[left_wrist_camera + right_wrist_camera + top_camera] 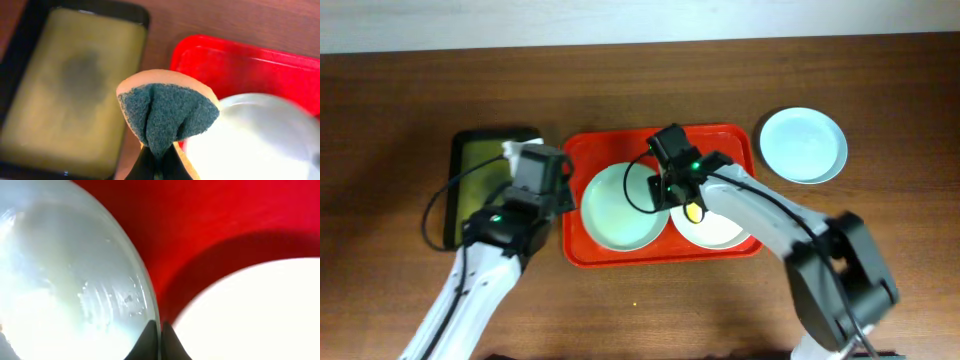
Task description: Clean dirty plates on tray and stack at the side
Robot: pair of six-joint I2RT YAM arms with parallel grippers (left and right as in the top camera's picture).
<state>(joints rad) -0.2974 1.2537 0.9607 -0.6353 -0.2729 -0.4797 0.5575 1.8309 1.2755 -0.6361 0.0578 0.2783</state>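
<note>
On the red tray (720, 132) lie a pale green plate (615, 205) at the left and a white plate (715, 232) at the right, which carries a yellow smear (694, 211). A pale blue plate (803, 144) sits on the table to the right of the tray. My right gripper (160, 340) is shut on the right rim of the pale green plate (65, 280), beside the white plate (260, 315). My left gripper (159, 165) is shut on a folded sponge (167, 112) with a dark green scouring face, held over the tray's left edge (240, 60).
A black-rimmed olive-green tray (480, 160) with wet, murky liquid (70, 90) stands left of the red tray. A black cable loops from my left arm over its left edge. Both arms reach in from the near side.
</note>
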